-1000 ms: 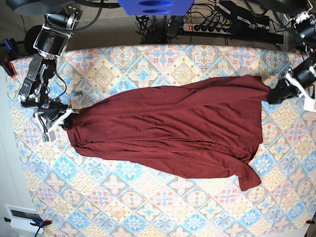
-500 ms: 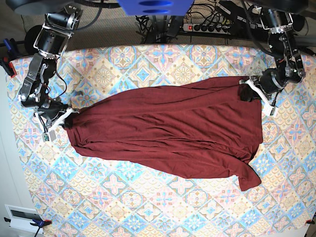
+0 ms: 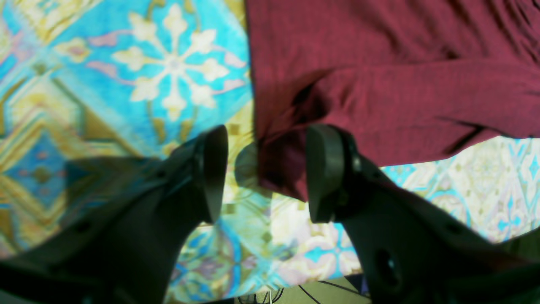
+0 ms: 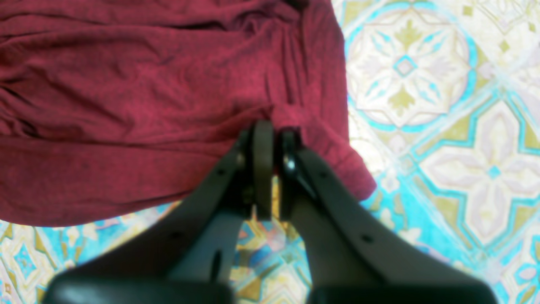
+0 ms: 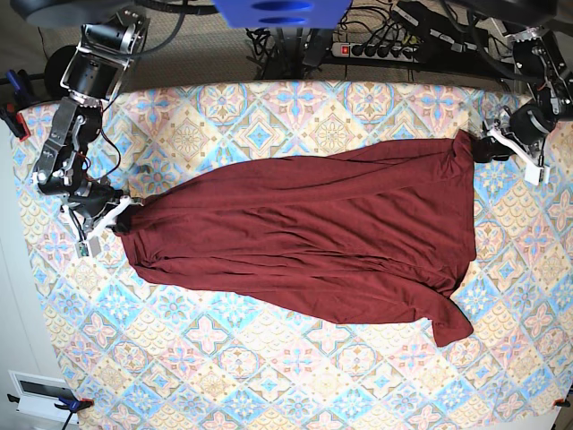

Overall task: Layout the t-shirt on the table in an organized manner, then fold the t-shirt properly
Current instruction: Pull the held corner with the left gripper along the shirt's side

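Observation:
The dark maroon t-shirt (image 5: 304, 233) lies stretched left to right across the patterned table (image 5: 269, 376), with a sleeve trailing toward the front right. At the shirt's left end my right gripper (image 5: 121, 212) is shut on a bunched fold of cloth; in the right wrist view the gripper (image 4: 272, 169) has its fingers pressed together into the t-shirt (image 4: 126, 84). My left gripper (image 5: 481, 148) is at the far right corner. In the left wrist view the left gripper (image 3: 265, 173) stands open, and a corner of the t-shirt (image 3: 379, 63) lies loose between the fingers.
A power strip (image 5: 385, 47) and cables run behind the table's far edge. A blue mount (image 5: 282, 11) hangs at top centre. Clamps (image 5: 11, 112) sit on the left edge, and a white box (image 5: 40, 394) stands off the front left corner.
The left gripper swung in over the shirt with the corner, then back out toward the far right, and its jaws opened. The right gripper has held still.

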You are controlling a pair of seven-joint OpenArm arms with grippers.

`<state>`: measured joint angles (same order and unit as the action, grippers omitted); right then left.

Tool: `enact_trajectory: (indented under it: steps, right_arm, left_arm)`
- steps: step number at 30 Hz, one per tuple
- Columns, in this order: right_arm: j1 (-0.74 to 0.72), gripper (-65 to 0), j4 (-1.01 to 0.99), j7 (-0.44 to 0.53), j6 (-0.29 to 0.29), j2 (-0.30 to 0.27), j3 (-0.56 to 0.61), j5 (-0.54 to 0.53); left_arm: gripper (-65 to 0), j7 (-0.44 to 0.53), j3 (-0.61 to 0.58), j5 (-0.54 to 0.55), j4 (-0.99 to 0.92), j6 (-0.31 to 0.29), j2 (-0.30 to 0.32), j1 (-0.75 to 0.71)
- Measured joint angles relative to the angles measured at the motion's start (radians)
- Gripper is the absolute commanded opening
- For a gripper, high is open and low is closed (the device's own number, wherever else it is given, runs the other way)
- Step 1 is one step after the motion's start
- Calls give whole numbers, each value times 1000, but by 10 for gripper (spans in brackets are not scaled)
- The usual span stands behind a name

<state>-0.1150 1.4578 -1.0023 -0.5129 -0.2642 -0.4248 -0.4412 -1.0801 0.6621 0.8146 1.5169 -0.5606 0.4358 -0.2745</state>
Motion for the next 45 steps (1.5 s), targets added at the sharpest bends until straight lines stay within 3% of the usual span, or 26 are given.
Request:
enact_trajectory:
  steps: [8, 13, 18, 22, 25, 28, 31, 34, 36, 39, 45]
  right_arm:
    - [1, -650, 0, -3, 0, 0, 4, 0]
    - [1, -650, 0, -3, 0, 1, 4, 0]
    - [0, -650, 0, -3, 0, 1, 4, 0]
    - [1, -650, 0, -3, 0, 0, 3, 3]
    - [1, -650, 0, -4, 0, 1, 3, -2]
    - [1, -650, 0, -4, 0, 1, 3, -3]
    - [1, -650, 0, -5, 0, -1, 3, 6]
    - [1, -650, 1, -4, -1, 1, 3, -4]
    - [1, -650, 1, -12, -3, 1, 3, -3]
    - [0, -650, 2, -9, -7, 1, 3, -4]
    - [0, -650, 2, -11, -3, 2, 3, -4]
  left_arm:
    - [-357, 14, -2, 9, -118, -1, -9, -5]
    - [-357, 33, -69, 23, -122, -1, -8, 6]
    - [-364, 43, -66, 27, -121, -2, -51, 23]
    - [-468, 60, -137, 19, -119, 4, -43, 35]
    - [-648, 27, -172, 30, -117, -1, -38, 37]
    - [-638, 30, -139, 46, -116, -1, -63, 35]
    - [-650, -47, -64, 92, -81, -1, -65, 21]
    - [-650, -117, 43, 182, -73, -3, -27, 24]
    - [-650, -98, 80, 195, -73, -2, -14, 42]
    - [-650, -99, 90, 201, -88, -2, -10, 105]
    - [-649, -97, 87, 196, -295, 2, -17, 238]
